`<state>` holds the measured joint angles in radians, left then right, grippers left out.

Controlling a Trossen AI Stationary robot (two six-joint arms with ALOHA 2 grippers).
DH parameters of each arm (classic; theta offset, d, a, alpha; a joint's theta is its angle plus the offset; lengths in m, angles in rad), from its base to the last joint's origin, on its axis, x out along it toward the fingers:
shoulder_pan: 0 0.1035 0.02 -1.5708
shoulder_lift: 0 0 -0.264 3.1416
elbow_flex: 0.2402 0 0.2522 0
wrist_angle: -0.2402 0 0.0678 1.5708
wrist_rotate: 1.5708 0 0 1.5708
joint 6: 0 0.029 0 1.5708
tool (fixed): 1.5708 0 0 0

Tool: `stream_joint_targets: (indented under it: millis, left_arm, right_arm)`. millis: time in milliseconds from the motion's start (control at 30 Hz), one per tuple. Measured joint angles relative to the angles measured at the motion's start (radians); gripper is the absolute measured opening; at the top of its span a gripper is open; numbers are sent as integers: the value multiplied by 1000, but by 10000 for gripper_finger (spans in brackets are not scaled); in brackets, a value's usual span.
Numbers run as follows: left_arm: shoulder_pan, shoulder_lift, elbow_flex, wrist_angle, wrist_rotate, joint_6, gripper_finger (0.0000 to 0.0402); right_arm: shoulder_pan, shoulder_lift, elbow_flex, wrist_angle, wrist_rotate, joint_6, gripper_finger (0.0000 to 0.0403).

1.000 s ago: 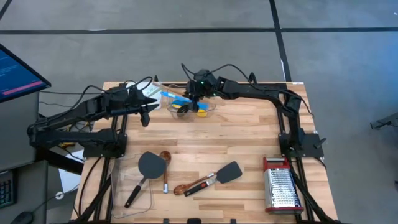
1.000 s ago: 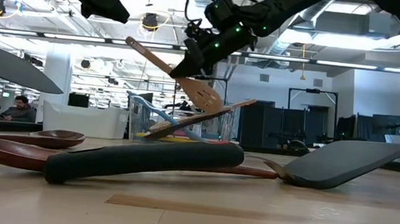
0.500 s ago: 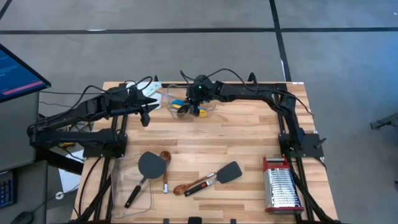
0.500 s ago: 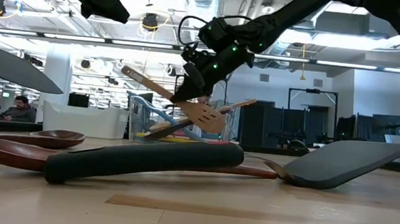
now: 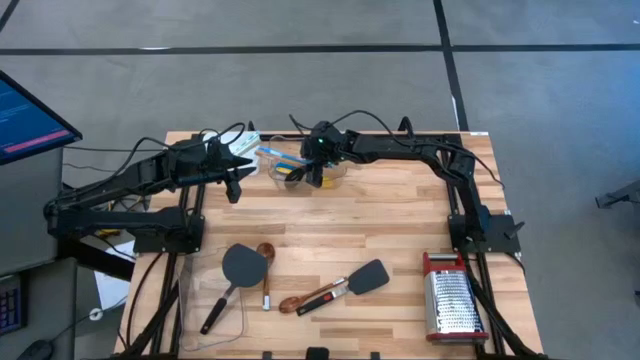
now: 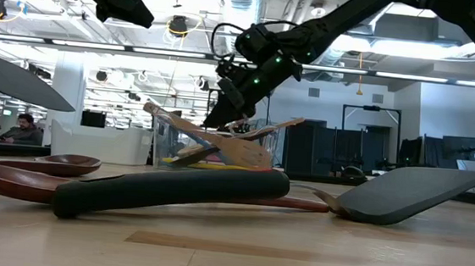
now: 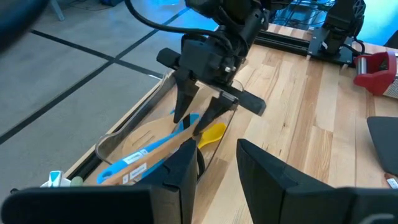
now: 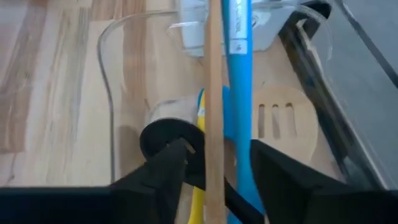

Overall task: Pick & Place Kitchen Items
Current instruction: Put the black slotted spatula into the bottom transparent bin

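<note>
Wooden slotted spatula (image 6: pixel 224 145): lies in clear tub (image 5: pixel 300 168) at table's far edge, handle sticking out over the rim; head visible in right wrist view (image 8: pixel 283 124).
Blue spoon (image 8: pixel 239 74): in same tub, next to a wooden handle (image 8: pixel 213 93); yellow spoon (image 7: pixel 211 134) beside it.
Right gripper (image 7: pixel 198 111): directly over tub, fingers apart, straddling the wooden handle + blue spoon; nothing clamped. Can't tell if pads touch the handle.
Left gripper (image 5: pixel 233 186): waits near far-left of table, above the wood, just left of tub; fingers partly apart w/ a gap, holds nothing.
Other utensils: dk grey spatula (image 5: pixel 238 267) near front-left; wooden spoon (image 5: pixel 266 262) just beside it; second grey spatula (image 5: pixel 368 277) front-centre w/ another brown spoon (image 5: pixel 292 303) near its handle end.
Grater (image 5: pixel 452 295): steel w/ red trim, lying flat front-right, well apart from utensils.
Table (image 5: pixel 400 215): light butcher-block wood, arm bases at both sides.
Room: grey floor w/ dark lines; monitor (image 5: pixel 25 115) off to left; low view shows open workspace w/ ceiling lights, person (image 6: pixel 21 126) seated far back-left.
</note>
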<state>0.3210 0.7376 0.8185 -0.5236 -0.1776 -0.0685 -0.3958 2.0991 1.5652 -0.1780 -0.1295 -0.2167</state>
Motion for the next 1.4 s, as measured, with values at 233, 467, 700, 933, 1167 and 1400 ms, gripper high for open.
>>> stream_joint_targets:
  millis: [233,467,700,933,1167,1400]
  left_arm:
    - [0,0,0,0,0,0,99]
    - [0,0,0,-2,0,0,99]
    - [0,0,-30,-1,0,0,99]
    - [0,0,-113,9,23,-4,99]
    - [-1,0,-181,44,124,-95,99]
    - [-15,-3,-219,69,142,-117,99]
  right_arm:
    - [3,0,206,-249,0,-39,221]
    - [19,-2,524,-708,0,-55,147]
    - [66,-2,602,-1017,12,-97,13]
    - [122,-5,602,-988,63,-115,2]
    - [132,-55,601,-996,63,-114,1]
    - [146,-218,506,-961,73,-82,0]
